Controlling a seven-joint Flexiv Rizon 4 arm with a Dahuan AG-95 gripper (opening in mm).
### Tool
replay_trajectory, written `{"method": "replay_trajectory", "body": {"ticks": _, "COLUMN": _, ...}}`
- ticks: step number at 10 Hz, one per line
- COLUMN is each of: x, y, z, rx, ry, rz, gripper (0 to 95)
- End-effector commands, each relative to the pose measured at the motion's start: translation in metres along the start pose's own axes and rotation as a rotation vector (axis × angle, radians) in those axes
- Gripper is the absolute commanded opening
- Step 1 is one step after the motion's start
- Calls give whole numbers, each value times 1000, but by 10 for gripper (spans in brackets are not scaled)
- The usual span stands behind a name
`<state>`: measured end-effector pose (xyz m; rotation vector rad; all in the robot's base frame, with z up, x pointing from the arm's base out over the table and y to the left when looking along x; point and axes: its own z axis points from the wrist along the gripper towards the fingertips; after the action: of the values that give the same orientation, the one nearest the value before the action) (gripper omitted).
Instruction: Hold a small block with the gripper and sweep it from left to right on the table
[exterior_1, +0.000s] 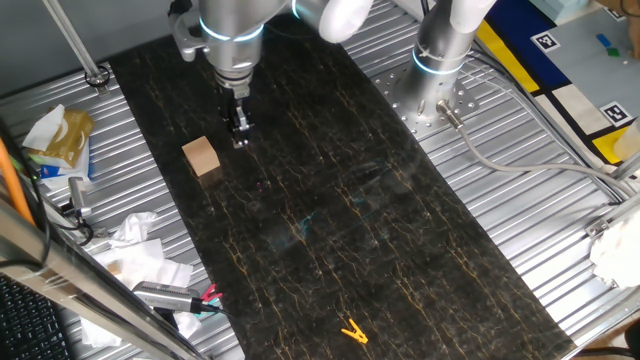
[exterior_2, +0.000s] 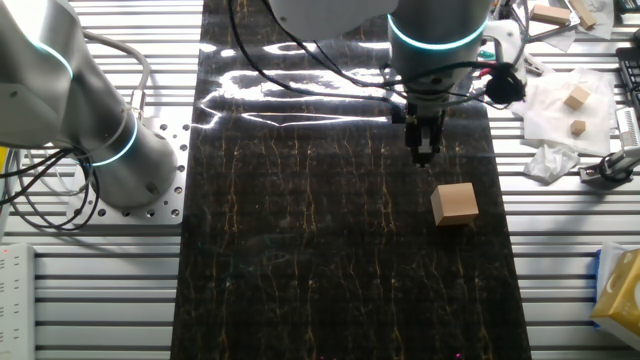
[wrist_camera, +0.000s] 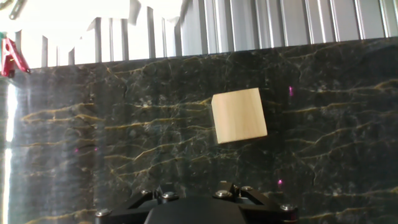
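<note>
The small block (exterior_1: 201, 156) is a light tan wooden cube lying free on the black veined table (exterior_1: 330, 220), near its left edge. It also shows in the other fixed view (exterior_2: 455, 203) and in the hand view (wrist_camera: 239, 116). The gripper (exterior_1: 240, 133) hangs from the silver arm with the blue ring, well above the table, a short way to the right of and behind the block, not touching it. Its two black fingers are partly open and hold nothing (exterior_2: 424, 150). In the hand view the gripper's black fingers show at the bottom edge; the fingertips are in sight, with a gap between them.
A tiny yellow clip (exterior_1: 353, 331) lies at the table's near end. The second arm's base (exterior_1: 440, 60) stands on the ribbed sheet to the right. Crumpled paper, a packet and tools (exterior_1: 140, 250) lie on the left sheet, with spare cubes on tissue (exterior_2: 577, 97).
</note>
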<state>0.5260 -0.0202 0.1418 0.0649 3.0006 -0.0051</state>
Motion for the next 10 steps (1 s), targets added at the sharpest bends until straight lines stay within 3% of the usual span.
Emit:
{"method": "replay_trajectory", "body": {"ticks": 1, "x": -2, "y": 0, "z": 1, "rx": 1, "ry": 1, "rz": -5, "gripper": 380}}
{"method": "replay_trajectory", "body": {"ticks": 4, "x": -2, "y": 0, "z": 2, "rx": -4, "ry": 6, "rz": -7, "gripper": 380}}
{"method": "replay_trajectory", "body": {"ticks": 7, "x": 9, "y": 14, "z": 4, "rx": -15, "ry": 7, "rz": 22, "gripper": 380}}
{"method": "replay_trajectory", "body": {"ticks": 10, "x": 18, "y": 25, "z": -6, "rx": -12, "ry": 9, "rz": 36, "gripper": 380}}
